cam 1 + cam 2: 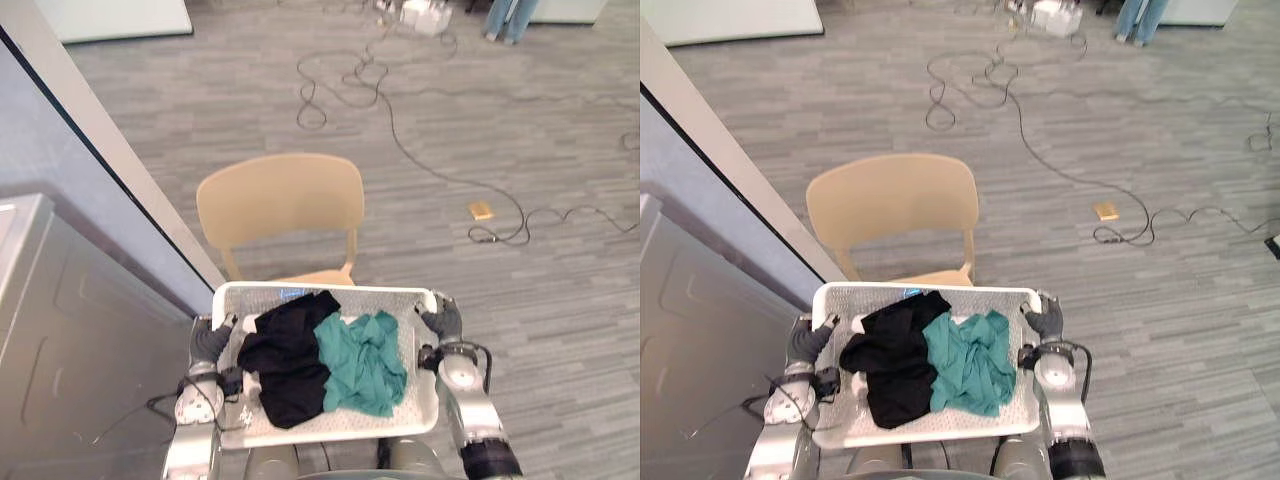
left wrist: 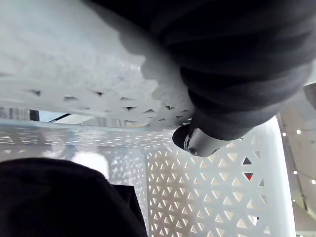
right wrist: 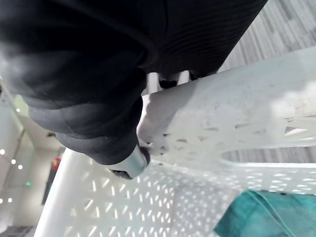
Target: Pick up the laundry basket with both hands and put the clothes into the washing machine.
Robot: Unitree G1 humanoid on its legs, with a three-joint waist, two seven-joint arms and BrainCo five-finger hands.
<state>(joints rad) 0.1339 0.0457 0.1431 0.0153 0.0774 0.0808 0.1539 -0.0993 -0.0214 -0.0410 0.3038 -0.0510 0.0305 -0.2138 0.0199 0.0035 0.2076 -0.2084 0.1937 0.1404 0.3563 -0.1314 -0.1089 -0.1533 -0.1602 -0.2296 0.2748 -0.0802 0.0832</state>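
You are holding the white laundry basket in front of you, your left hand gripping its left rim and your right hand gripping its right rim, both curled over the edge. Inside, a black garment lies against a teal garment. The tan chair stands just beyond the basket, and the grey washing machine is at your left

Left hand and right hand forward, each curled over an opposite rim of the laundry basket.
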